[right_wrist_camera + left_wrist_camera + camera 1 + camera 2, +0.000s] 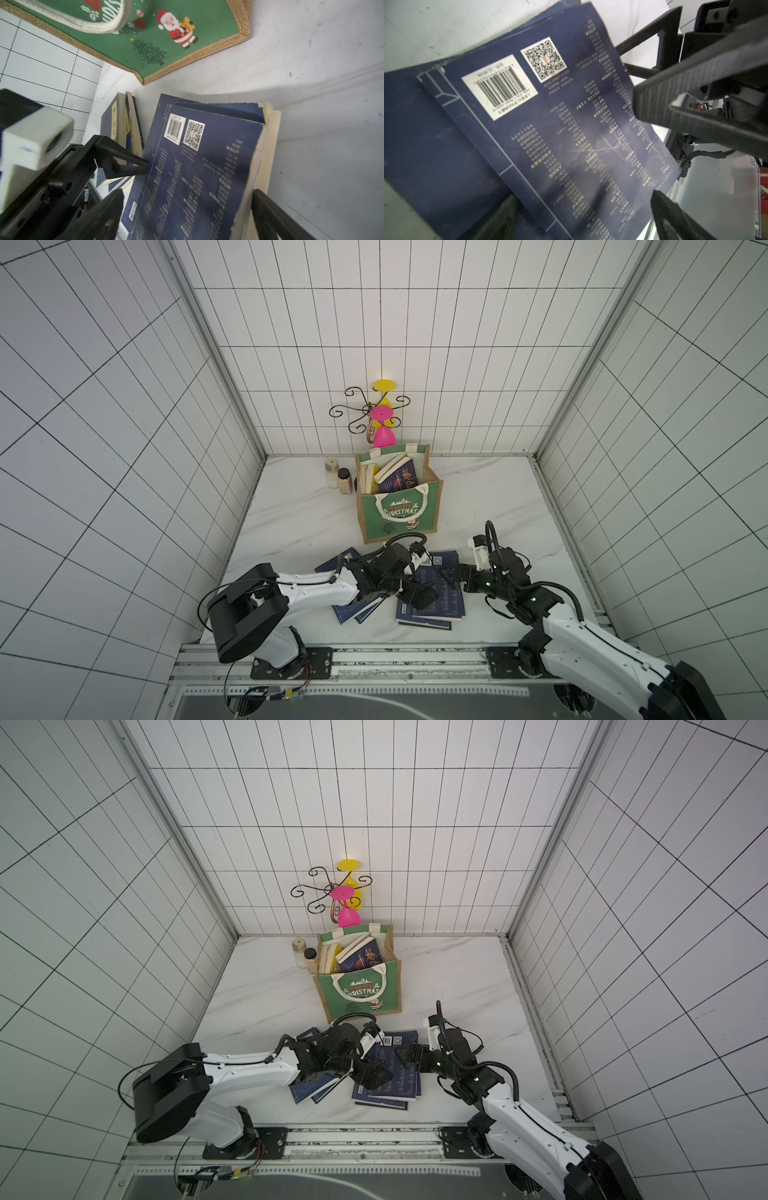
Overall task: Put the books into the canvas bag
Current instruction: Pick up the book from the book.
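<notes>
Tall jar point(331, 472) & short jar point(345, 481) side by side; wire rack point(367, 408) w/ pink cup point(383, 438), yellow cup point(384, 386).

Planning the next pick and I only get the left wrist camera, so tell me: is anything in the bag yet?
Observer: Yes, the canvas bag stands upright with several books leaning inside.
Operator: Any loose books outside my view?
Observer: A smaller navy pile lies on the table, partly under the left arm.
Operator: Anything close to the bag?
Observer: Two small jars stand right beside it, on the left arm's side.
</notes>
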You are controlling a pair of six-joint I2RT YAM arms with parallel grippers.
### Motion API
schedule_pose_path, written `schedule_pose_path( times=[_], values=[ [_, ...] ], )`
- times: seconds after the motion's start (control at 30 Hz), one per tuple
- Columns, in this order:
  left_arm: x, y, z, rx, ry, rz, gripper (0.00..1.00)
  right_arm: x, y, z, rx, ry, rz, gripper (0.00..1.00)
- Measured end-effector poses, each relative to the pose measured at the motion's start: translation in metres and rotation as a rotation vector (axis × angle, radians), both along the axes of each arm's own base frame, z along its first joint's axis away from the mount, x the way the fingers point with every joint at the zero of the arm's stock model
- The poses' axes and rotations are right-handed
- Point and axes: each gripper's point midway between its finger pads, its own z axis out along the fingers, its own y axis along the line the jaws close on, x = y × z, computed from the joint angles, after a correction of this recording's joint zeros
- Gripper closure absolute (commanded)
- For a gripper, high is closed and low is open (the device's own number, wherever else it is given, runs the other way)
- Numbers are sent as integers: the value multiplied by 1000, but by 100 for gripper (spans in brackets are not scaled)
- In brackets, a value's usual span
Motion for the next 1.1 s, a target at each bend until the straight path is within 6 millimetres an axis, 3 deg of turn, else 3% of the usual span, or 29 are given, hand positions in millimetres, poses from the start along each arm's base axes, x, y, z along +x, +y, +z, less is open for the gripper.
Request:
schedule_pose_path(
  times=[0.33, 0.5, 0.83, 0.9, 1.1],
  values=[
    [-2, -10, 0, -37, 19, -22, 3, -7, 8, 19, 67, -57, 63, 16],
    [-2, -14, 2, -53, 20, -29, 3, -6, 9, 18, 68, -58, 64, 35],
    [4, -13, 19, -134, 11, -36, 3, -6, 4, -11, 37, 33, 33, 91],
    [9, -10, 28, -174, 1, -30, 3, -7, 5, -10, 52, 32, 41, 96],
    [29, 16, 47, -252, -26, 21, 3, -12, 10, 1, 119, -8, 91, 98]
  ],
)
